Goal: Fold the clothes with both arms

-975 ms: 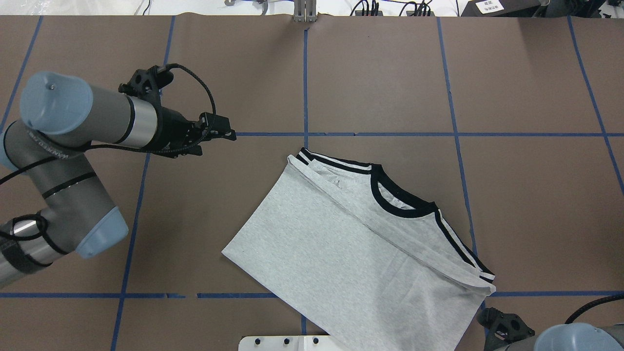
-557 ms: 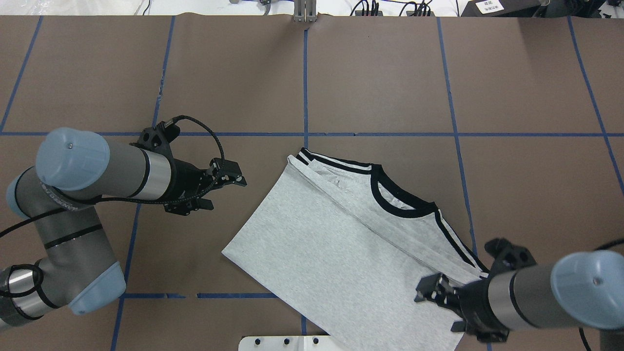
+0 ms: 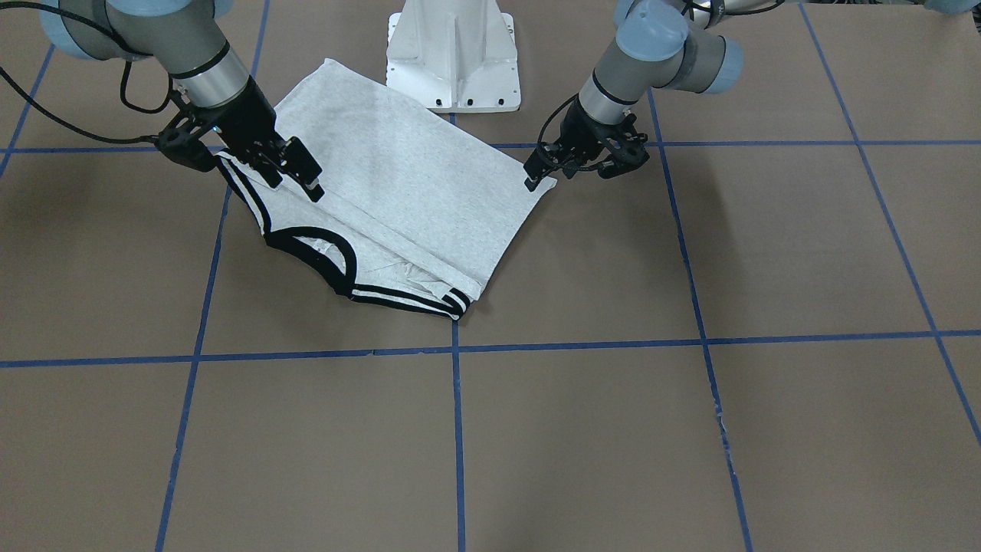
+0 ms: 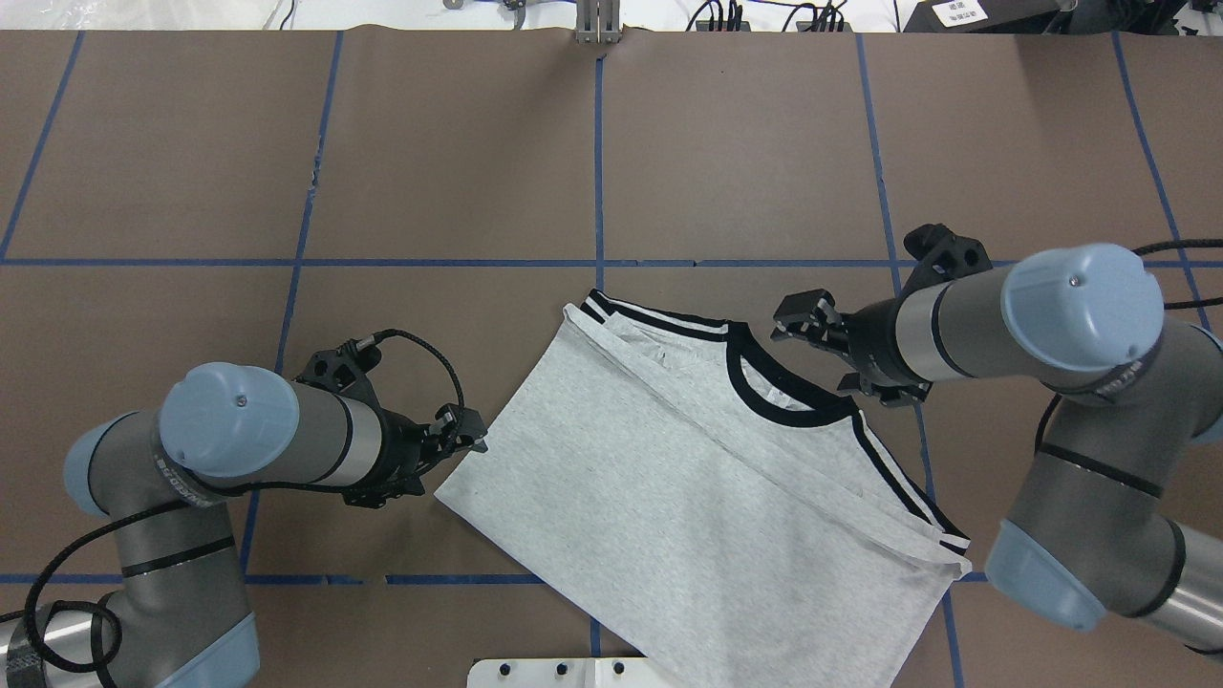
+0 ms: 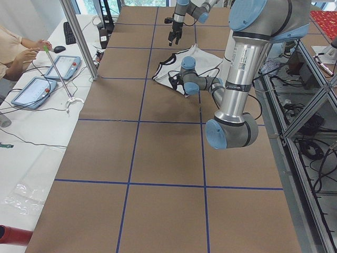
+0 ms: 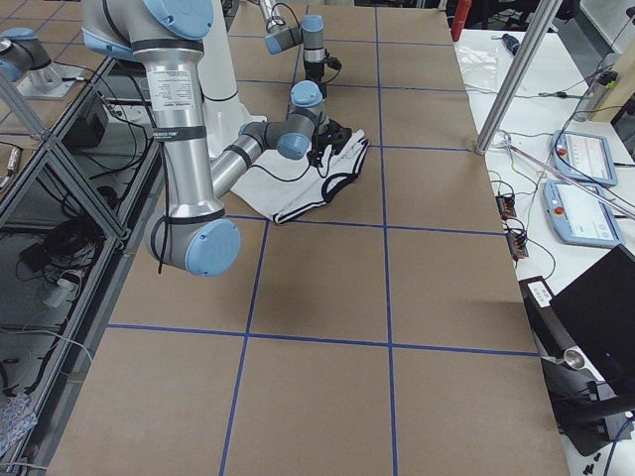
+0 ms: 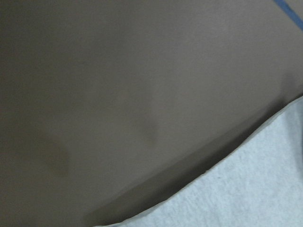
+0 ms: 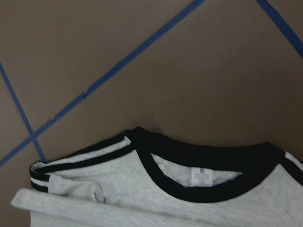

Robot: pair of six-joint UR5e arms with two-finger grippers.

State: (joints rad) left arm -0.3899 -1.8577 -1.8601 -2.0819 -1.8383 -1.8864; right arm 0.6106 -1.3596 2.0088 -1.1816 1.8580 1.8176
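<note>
Two arms (image 4: 315,444) low beside T-shirt (image 4: 669,497)

Nothing read clearly. Dark lettering (image 5: 244,52) ran down the left arm (image 5: 231,100), possibly a maker's name. A white label (image 4: 959,11) on a black box (image 4: 1013,14) carried blurred print. The neck tag (image 8: 200,177) of the T-shirt (image 8: 142,203) showed an illegible purple mark.

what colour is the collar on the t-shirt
Black collar on a light grey T-shirt; it shows best in the right wrist-mounted view.

table (image 4: 745,143): brown cover | blue tape grid (image 4: 598,172) | side desk (image 5: 26,158): white
</note>
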